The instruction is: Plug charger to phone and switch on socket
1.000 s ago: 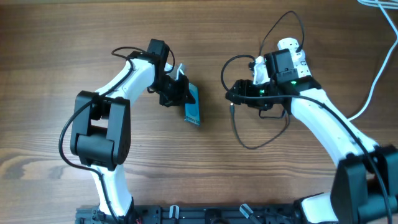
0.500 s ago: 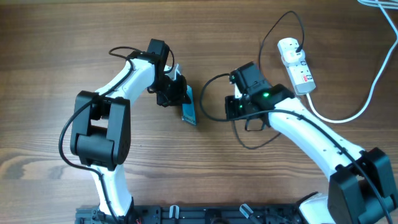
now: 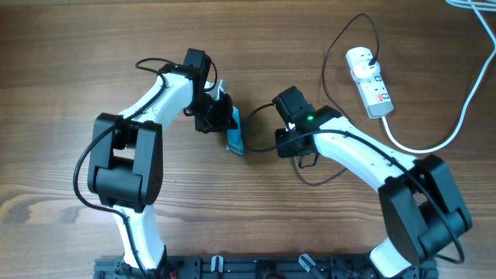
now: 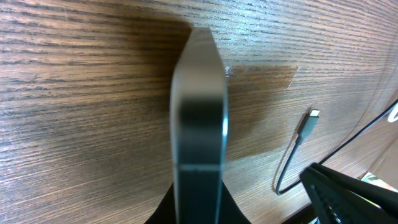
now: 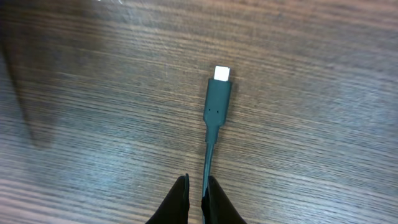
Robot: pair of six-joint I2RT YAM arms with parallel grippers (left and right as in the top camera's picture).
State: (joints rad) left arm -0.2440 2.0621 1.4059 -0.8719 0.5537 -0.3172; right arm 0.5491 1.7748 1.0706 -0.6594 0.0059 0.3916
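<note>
Now, your left gripper (image 3: 222, 118) is clamped on the phone (image 3: 235, 138) and holds it turned on its edge, near the middle of the table (image 3: 70, 46); in the left wrist view you see only the thin side of the phone, and the port itself is not visible to me; your right gripper (image 5: 198, 194) is pinched together on the charger (image 3: 333, 46), on the cable just behind the plug (image 5: 217, 102), whose metal tip points away from the fingers

The step in hand, as I judge it, is to bring the plug into the phone; the plug is just to the right of the phone, near it but not touching; so keep the phone steady with the left arm and move only the right; line up the flat tip with the port before you push, because the grip is on the soft cable and the plug may bend aside; go slowly and straight, and do not force it; mind also the loose loop of cable lying under the right arm

The socket (image 3: 370, 81) lies at the far right, well apart, with its red switches (image 3: 380, 95) and the white cord (image 3: 465, 101) going off to the right; the switch is for later

The surface is brown wood with clear grain, flat and bare around the phone; of the room nothing shows
</note>
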